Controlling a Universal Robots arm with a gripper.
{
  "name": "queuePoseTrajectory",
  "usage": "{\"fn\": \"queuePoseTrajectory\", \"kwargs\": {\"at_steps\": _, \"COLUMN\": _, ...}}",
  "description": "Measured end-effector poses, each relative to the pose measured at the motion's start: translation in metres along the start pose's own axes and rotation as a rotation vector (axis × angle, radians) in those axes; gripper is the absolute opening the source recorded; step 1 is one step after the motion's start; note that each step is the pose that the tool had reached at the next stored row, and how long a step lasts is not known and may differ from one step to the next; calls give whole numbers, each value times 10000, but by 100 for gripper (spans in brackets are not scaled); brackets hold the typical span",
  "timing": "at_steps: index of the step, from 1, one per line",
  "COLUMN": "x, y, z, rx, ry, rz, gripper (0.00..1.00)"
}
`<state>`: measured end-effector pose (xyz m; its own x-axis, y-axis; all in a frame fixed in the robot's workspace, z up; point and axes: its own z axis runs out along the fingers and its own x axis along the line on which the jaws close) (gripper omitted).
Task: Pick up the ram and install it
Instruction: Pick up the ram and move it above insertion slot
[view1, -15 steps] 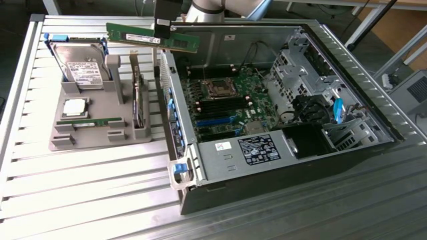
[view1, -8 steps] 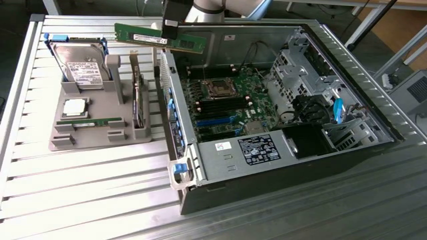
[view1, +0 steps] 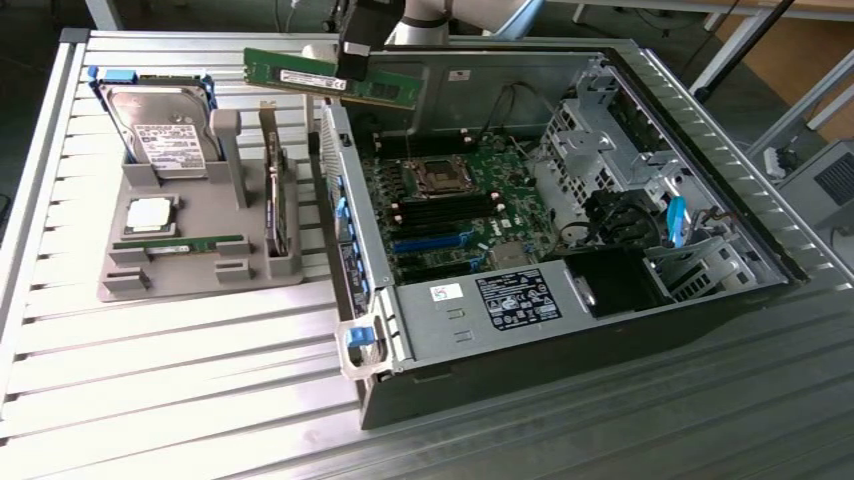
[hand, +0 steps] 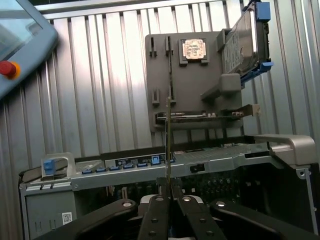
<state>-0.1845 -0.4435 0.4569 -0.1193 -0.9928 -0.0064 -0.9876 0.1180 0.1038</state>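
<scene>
Ram (view1: 294, 72) tight in the closed end effector (view1: 355, 82), above the computer case (view1: 561, 370) rim.

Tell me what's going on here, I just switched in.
The arm's gripper is shut on the ram, holding it in the air over the edge of the open computer case, between the grey parts holder and the motherboard. It is not yet seated in a slot. A hard drive, a processor chip and another stick sit on the holder.
</scene>
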Motion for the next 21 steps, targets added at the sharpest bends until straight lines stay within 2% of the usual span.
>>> {"fn": "queuePoseTrajectory", "kwargs": {"at_steps": 8, "x": -20, "y": -171, "z": 23, "rx": -173, "ry": 21, "rz": 4, "gripper": 11}}
{"fn": "queuePoseTrajectory", "kwargs": {"at_steps": 21, "x": -43, "y": -375, "z": 70, "rx": -381, "ry": 45, "rz": 7, "gripper": 11}}
